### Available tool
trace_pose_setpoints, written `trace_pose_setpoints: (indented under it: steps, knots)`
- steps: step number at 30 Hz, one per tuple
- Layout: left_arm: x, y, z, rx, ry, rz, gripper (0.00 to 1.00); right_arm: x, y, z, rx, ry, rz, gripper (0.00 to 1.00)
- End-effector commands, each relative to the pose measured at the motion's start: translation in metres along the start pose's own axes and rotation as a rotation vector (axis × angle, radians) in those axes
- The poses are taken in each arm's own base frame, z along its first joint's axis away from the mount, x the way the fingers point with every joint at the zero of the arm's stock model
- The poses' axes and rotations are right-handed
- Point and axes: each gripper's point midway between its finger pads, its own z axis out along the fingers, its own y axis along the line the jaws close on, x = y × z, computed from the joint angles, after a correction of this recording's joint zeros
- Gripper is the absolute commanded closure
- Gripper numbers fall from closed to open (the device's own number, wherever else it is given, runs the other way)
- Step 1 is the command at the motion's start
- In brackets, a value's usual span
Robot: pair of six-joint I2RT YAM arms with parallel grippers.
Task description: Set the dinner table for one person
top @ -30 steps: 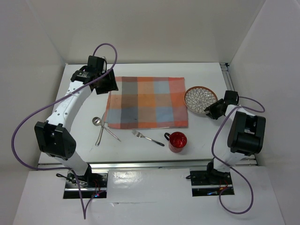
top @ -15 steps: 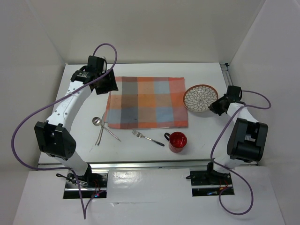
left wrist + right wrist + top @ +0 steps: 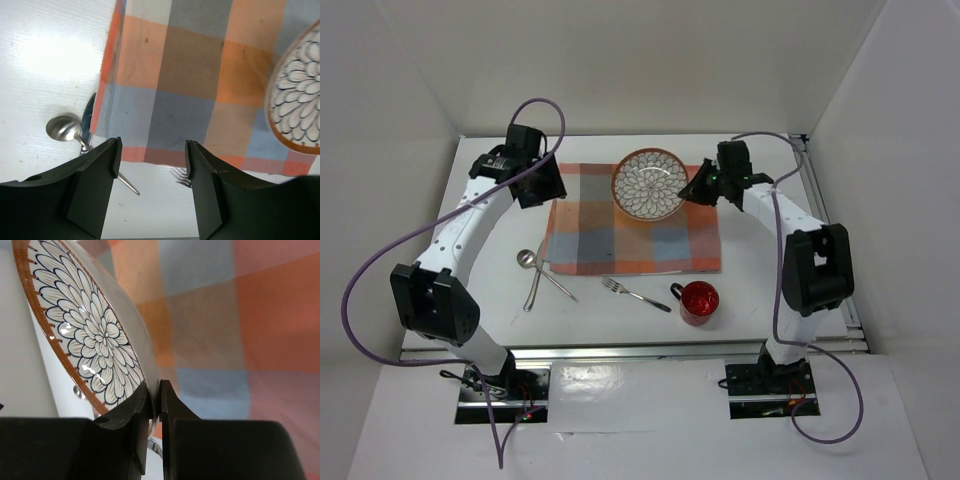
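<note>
Right gripper point(image 3: 159, 390) above the far half of the orange-blue-grey checked cloth placemat point(image 3: 600, 235), jaws pinching the rim of the round white petal-patterned ceramic plate with a brown edge point(image 3: 648, 184), held tilted. Left gripper point(image 3: 153, 145) over the placemat's left edge, jaws spread, empty. Large plain white dinner table point(image 3: 760, 270) beneath and around the placemat. Risk: narrow rim grip on a tilted plate, liable to pivot or slip; release while tilted likely to land it edge-first and ruck the placemat.

I see left pincer point(image 3: 153, 150) gaping over placemat point(image 3: 200, 90) edge; patterned plate point(image 3: 300, 100) above placemat; spoon point(image 3: 62, 128), fork tines point(image 3: 182, 179) on table point(image 3: 50, 50) beside placemat.
</note>
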Motion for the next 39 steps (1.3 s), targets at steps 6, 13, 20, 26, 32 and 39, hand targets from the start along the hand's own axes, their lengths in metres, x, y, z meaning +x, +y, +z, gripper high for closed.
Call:
trace_pose_setpoints:
  steps: [6, 13, 20, 26, 32, 39]
  knots:
    - [-0.003, 0.013, -0.027, -0.025, -0.068, -0.046, 0.3, 0.007, 0.055, 0.046, -0.227, 0.118, 0.041, 1.0]
    - [0.024, 0.02, -0.012, -0.032, 0.001, -0.058, 0.3, 0.027, 0.035, 0.07, -0.201, 0.186, 0.075, 1.0]
    - [0.029, 0.02, -0.01, -0.025, 0.011, -0.058, 0.3, 0.041, 0.011, 0.072, -0.094, 0.205, 0.041, 0.35]
    - [0.025, 0.016, -0.011, -0.012, 0.008, -0.059, 0.3, 0.013, 0.012, 0.041, 0.007, 0.106, -0.065, 0.08]
    - [0.019, 0.011, -0.014, 0.006, -0.005, -0.06, 0.3, -0.024, -0.003, -0.042, 0.16, -0.079, -0.173, 0.06]
    - [0.017, 0.006, -0.011, 0.028, -0.006, -0.061, 0.3, 0.069, -0.06, -0.122, 0.283, 0.029, -0.088, 0.07]
